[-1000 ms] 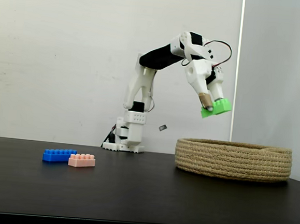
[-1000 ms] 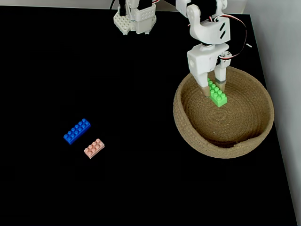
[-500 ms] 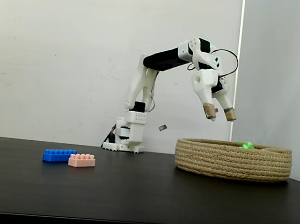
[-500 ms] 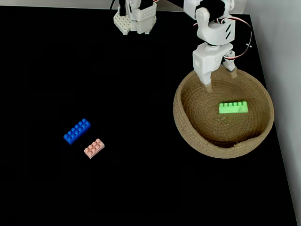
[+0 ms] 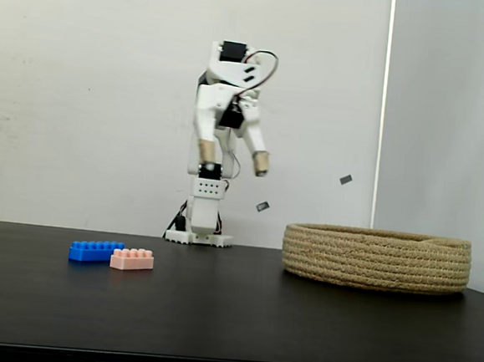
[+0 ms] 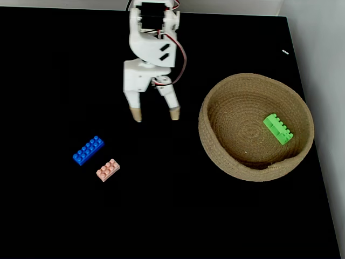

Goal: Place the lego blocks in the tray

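Observation:
The green lego block [image 6: 278, 129] lies inside the tray [image 6: 215, 143], a round coiled-rope basket at the right; its wall [image 5: 376, 259] hides the block in the side-on fixed view. A blue block [image 6: 88, 150] [image 5: 96, 251] and a pale pink block [image 6: 108, 169] [image 5: 132, 259] rest side by side on the black table at the left. My gripper [image 6: 156, 114] [image 5: 233, 158] hangs open and empty in mid-air, between the tray and the two blocks, well above the table.
The arm's white base [image 5: 200, 224] stands at the back of the black table [image 6: 161, 216]. A white wall runs behind, and the table's right edge lies just past the tray.
The green block dropped from my gripper into the tray and came to rest there. My gripper, open since, swung left away from the tray toward the middle of the table.

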Controlling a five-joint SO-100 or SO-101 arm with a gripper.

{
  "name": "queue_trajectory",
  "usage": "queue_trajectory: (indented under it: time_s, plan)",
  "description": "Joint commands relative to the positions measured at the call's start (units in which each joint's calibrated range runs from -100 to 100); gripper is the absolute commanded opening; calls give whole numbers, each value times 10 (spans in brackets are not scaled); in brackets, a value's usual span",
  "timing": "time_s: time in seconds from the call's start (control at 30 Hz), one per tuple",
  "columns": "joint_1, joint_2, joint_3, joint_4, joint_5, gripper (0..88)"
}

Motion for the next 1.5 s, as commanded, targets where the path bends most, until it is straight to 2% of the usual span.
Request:
queue_trajectory:
  time_s: [0.0, 0.2, 0.47, 1.03, 1.47]
  plan:
    - [92, -7, -12, -12, 4, 277]
    - [184, 43, -9, -32, 9, 258]
    - [234, 128, -37, -57, -4, 252]
    - [176, 194, -110, -84, -25, 234]
    - [176, 246, -119, -106, -33, 225]
